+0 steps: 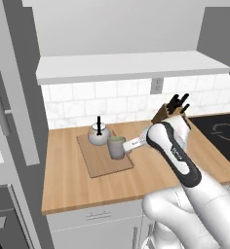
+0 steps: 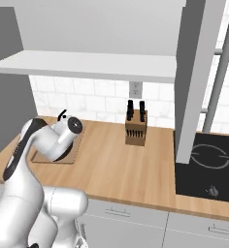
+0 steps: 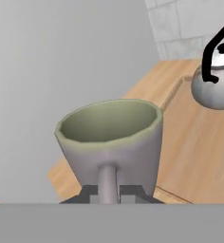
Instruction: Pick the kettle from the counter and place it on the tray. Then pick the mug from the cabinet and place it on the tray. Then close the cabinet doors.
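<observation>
Hand view puts the claw (image 3: 108,192) clamped on the mug (image 3: 111,142) by its handle, upright over the tray (image 1: 105,160), with the kettle (image 1: 98,134) sitting just beside it.

I am seeing a wooden knife block (image 2: 136,131) with black-handled knives standing upright near the back wall, well apart from the black cooktop (image 2: 206,167), which is lying flush in the worktop to the block's right in the right base view. I am reading a wall outlet (image 2: 134,89) sitting in the white tiled backsplash (image 1: 102,99) directly above the block. White drawers (image 1: 95,219) with small bar pulls are running below the front edge. A tall grey unit (image 1: 17,97) is standing at the far left of the left base view, carrying a long vertical handle (image 1: 1,97).
</observation>
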Tool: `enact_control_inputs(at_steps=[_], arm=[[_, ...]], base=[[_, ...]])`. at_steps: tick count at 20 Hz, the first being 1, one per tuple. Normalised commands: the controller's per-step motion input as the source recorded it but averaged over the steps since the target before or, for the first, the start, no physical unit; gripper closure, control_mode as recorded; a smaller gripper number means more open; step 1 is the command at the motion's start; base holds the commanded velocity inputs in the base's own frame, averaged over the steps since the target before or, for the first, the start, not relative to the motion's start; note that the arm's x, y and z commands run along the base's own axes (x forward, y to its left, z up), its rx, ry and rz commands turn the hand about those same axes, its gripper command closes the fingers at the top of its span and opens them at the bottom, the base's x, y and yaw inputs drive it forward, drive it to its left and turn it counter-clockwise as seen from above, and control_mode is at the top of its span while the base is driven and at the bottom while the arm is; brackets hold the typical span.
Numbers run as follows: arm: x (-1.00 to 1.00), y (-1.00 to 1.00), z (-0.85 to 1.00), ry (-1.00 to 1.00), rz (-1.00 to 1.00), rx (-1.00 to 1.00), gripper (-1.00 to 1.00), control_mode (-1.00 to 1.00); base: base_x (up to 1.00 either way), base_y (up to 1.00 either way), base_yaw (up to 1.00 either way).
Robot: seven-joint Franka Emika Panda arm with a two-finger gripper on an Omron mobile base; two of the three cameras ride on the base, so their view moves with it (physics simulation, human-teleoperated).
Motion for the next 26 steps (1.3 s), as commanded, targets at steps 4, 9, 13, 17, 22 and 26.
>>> enact_control_inputs(at_steps=[4,9,13,17,22,26], arm=[[0.46,0.03,-0.50,-0.05,0.03,0.00,1.00,-1.00],[0.42,0.05,-0.32,-0.04,0.06,0.00,1.00,-1.00],[0.28,0.01,-0.30,0.00,0.22,-0.10,1.00,-1.00],[0.38,0.03,-0.23,0.00,0.24,-0.12,1.00,-1.00],[0.18,0.03,-0.25,-0.11,0.17,-0.08,1.00,-1.00],[0.09,0.00,-0.24,-0.19,0.04,-0.01,1.00,-1.00]], base=[[0.00,0.00,0.00],[0.00,0.00,0.00],[0.00,0.00,0.00],[0.00,0.00,0.00],[0.00,0.00,0.00],[0.00,0.00,0.00]])
